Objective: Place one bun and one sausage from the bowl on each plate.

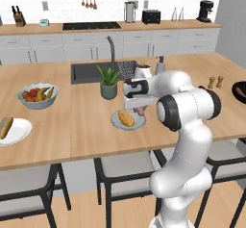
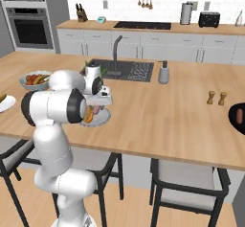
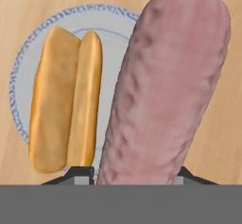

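Pink sausage (image 3: 165, 86) hides plate (image 3: 28, 53) part, gripper (image 3: 137, 173) tips.

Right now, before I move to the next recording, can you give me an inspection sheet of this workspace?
Surface: wooden island counter with a sink set into it.
Job's things: near plate holds a bun; sausage held above it, not yet down. Far plate at the left carries another bun. Black bowl at the right edge.
Clutter: fruit bowl, potted plant, soap dispenser, two shakers.
Grippers: claw shut on the sausage.
Cables: nothing seen.
Surroundings: chairs under the island; rear counter with toaster and knife block.
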Robot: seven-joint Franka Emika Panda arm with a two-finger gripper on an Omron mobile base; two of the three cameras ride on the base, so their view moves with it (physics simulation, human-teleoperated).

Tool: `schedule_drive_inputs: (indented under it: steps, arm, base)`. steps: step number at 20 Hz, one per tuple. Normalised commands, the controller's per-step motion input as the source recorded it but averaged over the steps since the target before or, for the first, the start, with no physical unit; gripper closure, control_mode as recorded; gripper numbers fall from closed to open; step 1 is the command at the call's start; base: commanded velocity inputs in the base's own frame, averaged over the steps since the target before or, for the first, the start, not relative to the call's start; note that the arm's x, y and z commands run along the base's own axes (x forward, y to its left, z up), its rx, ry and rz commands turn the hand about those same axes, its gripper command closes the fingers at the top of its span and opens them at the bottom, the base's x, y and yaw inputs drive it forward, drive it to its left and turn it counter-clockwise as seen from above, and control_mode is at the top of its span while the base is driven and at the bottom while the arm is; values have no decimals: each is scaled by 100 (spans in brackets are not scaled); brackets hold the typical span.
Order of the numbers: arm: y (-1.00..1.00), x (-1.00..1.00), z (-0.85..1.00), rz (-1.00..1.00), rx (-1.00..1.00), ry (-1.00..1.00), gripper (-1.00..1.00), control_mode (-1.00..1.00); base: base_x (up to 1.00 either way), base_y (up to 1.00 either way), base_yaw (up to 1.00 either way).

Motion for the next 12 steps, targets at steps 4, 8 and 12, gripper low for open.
schedule_drive_inputs:
  steps: [4,8,12]
  arm:
    - [0,48,-31,2,0,27,100,-100]
    - [-2,0,-47,6,0,24,100,-100]
    - [0,-13,-29,5,2,2,100,-100]
  base:
    - [0,0,0]
    - [0,0,0]
    - [0,0,0]
